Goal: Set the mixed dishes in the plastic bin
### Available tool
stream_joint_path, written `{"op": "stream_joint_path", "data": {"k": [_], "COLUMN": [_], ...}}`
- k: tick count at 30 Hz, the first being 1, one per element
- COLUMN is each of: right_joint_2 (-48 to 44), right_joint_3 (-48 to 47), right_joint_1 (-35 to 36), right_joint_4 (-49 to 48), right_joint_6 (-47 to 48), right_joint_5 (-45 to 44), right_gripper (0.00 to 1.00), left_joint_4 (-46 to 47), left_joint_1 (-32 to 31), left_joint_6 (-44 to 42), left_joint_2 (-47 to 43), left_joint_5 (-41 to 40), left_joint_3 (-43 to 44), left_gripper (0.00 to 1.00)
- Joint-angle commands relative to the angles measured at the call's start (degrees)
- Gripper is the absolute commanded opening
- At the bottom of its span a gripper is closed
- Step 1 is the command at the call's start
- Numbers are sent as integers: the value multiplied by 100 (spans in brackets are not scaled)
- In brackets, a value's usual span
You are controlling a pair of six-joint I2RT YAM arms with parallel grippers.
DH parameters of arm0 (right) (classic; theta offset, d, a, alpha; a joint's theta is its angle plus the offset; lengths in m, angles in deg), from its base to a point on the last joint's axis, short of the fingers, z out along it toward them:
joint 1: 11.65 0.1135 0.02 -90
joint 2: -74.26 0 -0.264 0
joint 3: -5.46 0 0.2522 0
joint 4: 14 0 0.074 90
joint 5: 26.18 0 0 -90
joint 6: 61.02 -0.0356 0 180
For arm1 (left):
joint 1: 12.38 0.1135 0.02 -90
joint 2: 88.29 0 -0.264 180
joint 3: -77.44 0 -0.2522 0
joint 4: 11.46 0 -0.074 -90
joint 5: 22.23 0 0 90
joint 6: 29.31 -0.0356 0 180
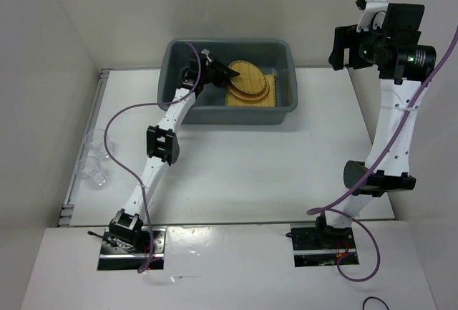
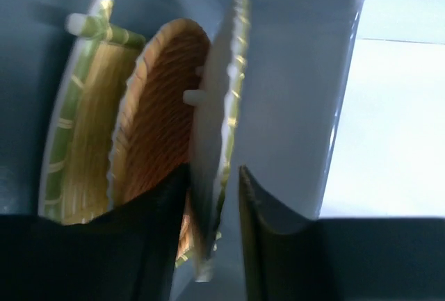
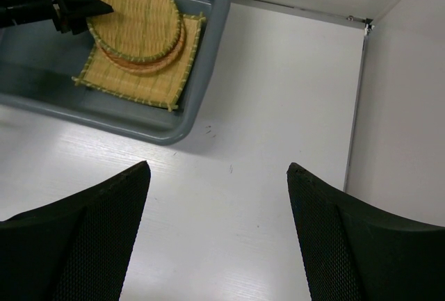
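Tallied: one grey bin (image 1: 236, 115), one square mat (image 3: 139, 82), two round woven discs (image 3: 139, 19). Clear cups (image 1: 96, 160): count not established, too faint.

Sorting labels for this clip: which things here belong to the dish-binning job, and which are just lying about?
Job:
plastic bin
square mat
top round disc
lower round disc
clear cups, on the table outside the bin
left gripper

Lying about:
purple cables
black cord
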Motion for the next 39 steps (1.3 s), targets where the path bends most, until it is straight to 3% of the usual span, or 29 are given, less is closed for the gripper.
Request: {"op": "stream_joint_path", "data": {"k": [1,8,11,14,22,27,33,39], "right_joint_2": [-217,-217,-279,-332,-332,-332,-401,-946], "right_joint_3": [-62,-63,-10,-10,-10,-10,51,710], "right_joint_1": [-36,-36,-36,-36,-36,-36,-36,-36], "right_joint_4": [-142,-142,-142,-142,-89,-89,-37,-37], "right_joint_6": [52,52,52,52,114,114,114,114], "right_joint_5": [13,66,66,179,233,417,760,866], "right_gripper": [84,84,84,84,84,84,84,84], "left_joint_4": [105,-89,-158,-852,-2295,-2444,-3120,-3289], "left_joint_1": [131,79,78,26,-89,-89,-457,-572], "left_joint_6": [-69,-122,9,-287,-1273,-1176,-1642,-2221], "left_joint_2": [150,35,-157,-612,-1941,-1951,-1653,-2264], "left_joint_5": [-15,-68,-15,-348,-1518,-580,-322,-1470], "left_joint_3": [170,170,170,170,170,170,170,170], "left_gripper": [44,67,89,100,100,100,100,100]}}
